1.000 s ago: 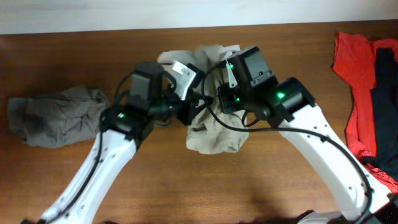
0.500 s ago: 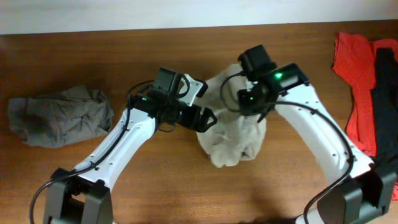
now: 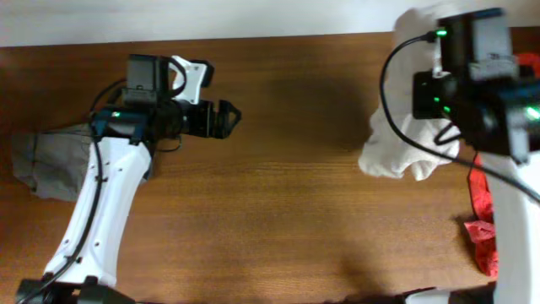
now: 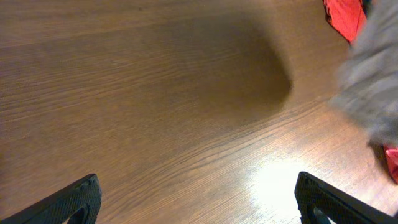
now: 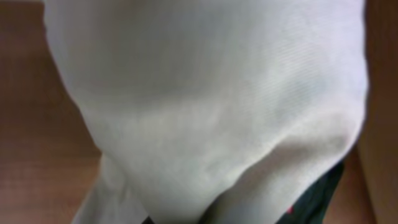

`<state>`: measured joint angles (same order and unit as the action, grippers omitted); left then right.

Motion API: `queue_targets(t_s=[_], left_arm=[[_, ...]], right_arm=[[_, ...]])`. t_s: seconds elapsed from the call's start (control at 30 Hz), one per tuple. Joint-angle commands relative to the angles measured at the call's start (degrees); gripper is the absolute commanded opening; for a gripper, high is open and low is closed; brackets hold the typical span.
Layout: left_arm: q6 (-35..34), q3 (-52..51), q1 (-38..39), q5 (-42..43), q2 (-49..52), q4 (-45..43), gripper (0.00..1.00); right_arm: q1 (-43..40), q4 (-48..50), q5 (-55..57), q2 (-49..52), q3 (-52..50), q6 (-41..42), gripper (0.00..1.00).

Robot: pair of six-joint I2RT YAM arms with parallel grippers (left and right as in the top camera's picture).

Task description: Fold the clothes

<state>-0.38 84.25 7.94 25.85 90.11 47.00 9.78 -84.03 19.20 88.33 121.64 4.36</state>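
The beige shorts point(image 3: 395, 145) are held above the table point(image 3: 278, 211) at its right side, hanging in a loose bunch under the right gripper point(image 3: 437, 91). In the right wrist view the pale fabric fills nearly the whole picture and the fingers of this gripper are hidden. The grip itself therefore cannot be seen, but because the garment hangs free from the gripper, it is judged to be closed on the fabric. The left gripper point(image 3: 224, 118) is placed well apart from the shorts, over bare wood in the left half of the table. Its jaws are spread wide and nothing is between them. In the left wrist view its 2 fingertips point(image 4: 78, 200) are seen at the 2 lower corners.

No fold can be seen on the shorts: no flat layer and no straight edge. A grey garment point(image 3: 42, 160) lies crumpled at the left edge, partly covered by the left arm. A red garment point(image 3: 479, 221) lies at the right edge, near the hanging shorts. A dark piece point(image 5: 320, 190) is glimpsed under the shorts in the right wrist view, but what it is cannot be told.

None of these pieces looks folded. The task is therefore judged to be near its beginning, with 0 garments finished and at least 3 left. It is judged that the shorts must first be laid down and spread flat before any fold can be made.
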Motion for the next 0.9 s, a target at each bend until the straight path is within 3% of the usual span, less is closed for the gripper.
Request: queue_targets(t_s=[0.0, 0.17, 0.23, 0.33, 0.43, 0.6, 0.87], left_arm=[[1.36, 0.63, -0.98, -0.20, -1.38, 1.14, 0.99], [1.53, 0.68, -1.36, -0.17, -1.88, 1.51, 0.99], [1.53, 0.68, -1.38, -0.20, -2.25, 1.51, 0.99], [1.53, 0.68, -1.53, -0.20, -3.45, 1.73, 0.99], [1.97, 0.68, -2.60, -0.24, -5.75, 2.40, 0.99], [2.19, 0.68, -5.86, -0.22, -9.51, 3.26, 0.99], [3.10, 0.55, -6.99, -0.20, -10.19, 3.85, 0.99]], right_arm=[[1.20, -0.70, -6.29, 1.01, 0.81, -3.45, 0.04], [7.48, 1.51, -11.17, 7.69, -3.96, -1.05, 0.04], [10.80, 4.52, -13.27, 11.30, -6.69, 0.48, 0.09], [16.20, 9.33, -17.33, 18.18, -9.86, 4.68, 0.65], [21.22, 10.60, -20.79, 24.52, -10.23, 7.28, 0.66], [26.47, 11.80, -20.35, 25.66, -10.19, 8.59, 0.67], [20.83, 6.58, -17.07, 22.73, -10.16, 8.63, 0.76]])
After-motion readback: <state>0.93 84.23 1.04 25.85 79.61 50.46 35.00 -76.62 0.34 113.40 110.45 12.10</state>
